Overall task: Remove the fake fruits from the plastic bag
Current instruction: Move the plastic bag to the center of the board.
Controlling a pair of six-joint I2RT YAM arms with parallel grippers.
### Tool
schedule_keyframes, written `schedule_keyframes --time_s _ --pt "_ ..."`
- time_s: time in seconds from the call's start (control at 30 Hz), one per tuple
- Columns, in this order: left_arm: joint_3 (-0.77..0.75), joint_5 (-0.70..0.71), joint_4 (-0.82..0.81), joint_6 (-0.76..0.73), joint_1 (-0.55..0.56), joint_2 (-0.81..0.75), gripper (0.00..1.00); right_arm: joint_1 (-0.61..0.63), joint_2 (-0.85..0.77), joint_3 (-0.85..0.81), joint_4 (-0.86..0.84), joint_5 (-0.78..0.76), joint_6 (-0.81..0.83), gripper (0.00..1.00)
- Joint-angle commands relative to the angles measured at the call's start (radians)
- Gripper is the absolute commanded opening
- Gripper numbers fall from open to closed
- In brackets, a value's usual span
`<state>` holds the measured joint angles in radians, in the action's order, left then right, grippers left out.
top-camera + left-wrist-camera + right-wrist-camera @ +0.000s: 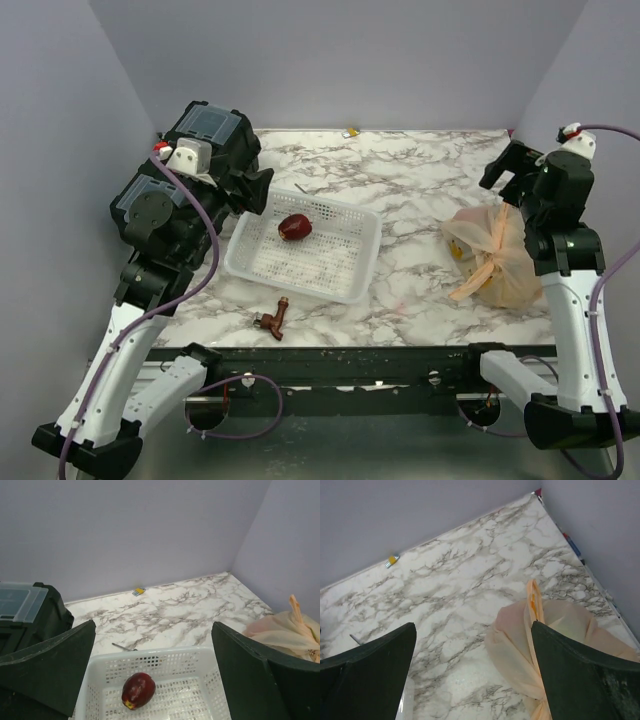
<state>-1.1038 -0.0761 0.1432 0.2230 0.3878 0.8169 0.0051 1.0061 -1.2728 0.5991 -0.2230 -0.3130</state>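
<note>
The pale peach plastic bag point(497, 262) lies bunched on the marble table at the right, its handles knotted; something yellow shows faintly through it. My right gripper point(505, 166) hovers open above its far side, and in the right wrist view the bag point(560, 640) sits under the right finger. One dark red fake fruit point(294, 227) lies in the white perforated basket point(325, 268). My left gripper point(256, 190) hangs open over the basket's far left corner; in the left wrist view the red fruit point(138, 690) is below the empty jaws. The bag point(282, 630) shows at the right edge there.
A small brown tap-shaped object point(272, 321) lies on the table in front of the basket. A tiny yellow item point(352, 131) rests against the back wall. A thin metal pin point(122, 647) lies just behind the basket. Grey walls close in three sides.
</note>
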Motion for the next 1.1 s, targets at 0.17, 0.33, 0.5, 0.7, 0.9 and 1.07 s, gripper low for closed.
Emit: schedule_keyframes --time_s 0.17,0.33,0.5,0.7,0.9,1.07 --pt "0.093 -0.028 -0.109 -0.008 0.055 -0.006 0.99 -0.005 -0.028 0.071 0.022 -0.163 -0.085 1.0" --pt "0.1 -0.038 -0.12 0.02 0.069 0.01 0.99 -0.005 -0.021 0.126 0.087 -0.21 -0.147 1.0" --pt "0.112 0.0 -0.125 0.005 0.112 0.026 0.99 -0.005 -0.007 0.207 0.11 -0.284 -0.255 1.0" --pt "0.118 -0.007 -0.13 0.005 0.128 0.034 0.99 -0.005 0.028 0.259 0.119 -0.346 -0.331 1.0" --pt "0.133 -0.005 -0.138 0.001 0.145 0.042 0.99 -0.014 0.085 0.294 0.141 -0.374 -0.362 1.0" --pt "0.133 -0.016 -0.138 0.006 0.155 0.048 0.99 -0.024 0.054 0.334 0.112 -0.429 -0.39 1.0"
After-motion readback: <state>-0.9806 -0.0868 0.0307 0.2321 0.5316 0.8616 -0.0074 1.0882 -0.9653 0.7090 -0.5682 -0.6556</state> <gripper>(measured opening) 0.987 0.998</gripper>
